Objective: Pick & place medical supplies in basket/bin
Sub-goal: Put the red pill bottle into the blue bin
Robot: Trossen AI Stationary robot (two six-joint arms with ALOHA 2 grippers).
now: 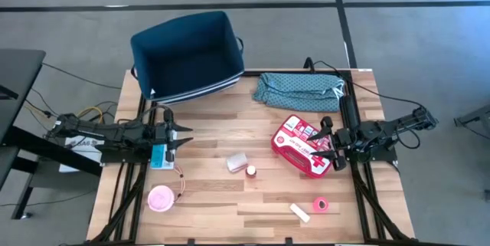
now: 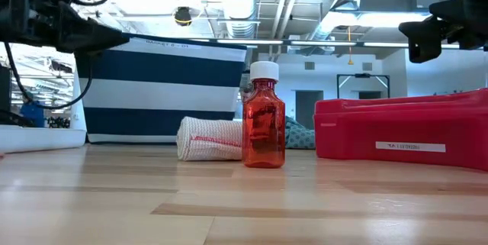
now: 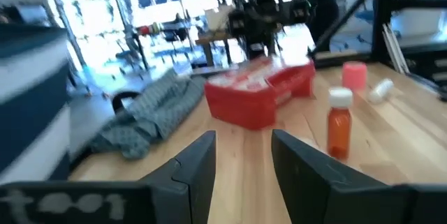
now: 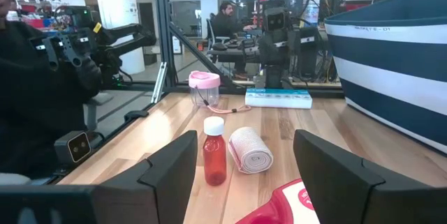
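On the wooden table lie a red first-aid pouch (image 1: 300, 145), a white gauze roll (image 1: 236, 162), a small red bottle with a white cap (image 1: 250, 170), a pink round tub (image 1: 161, 198), a light-blue flat box (image 1: 161, 156), a pink tape roll (image 1: 320, 205) and a white tube (image 1: 299, 212). The navy bin (image 1: 187, 54) with white stripes stands at the far left corner. My left gripper (image 1: 182, 137) is open at the left edge, above the table beside the blue box. My right gripper (image 1: 329, 144) is open, level above the pouch's right end (image 4: 279, 206).
A teal patterned cloth (image 1: 298, 89) lies crumpled at the far right, beside the bin. A thin cable (image 1: 181, 178) runs between the blue box and the pink tub. Bare wood lies along the table's middle and near edge (image 1: 230, 223). A person sits in the room behind (image 4: 227, 21).
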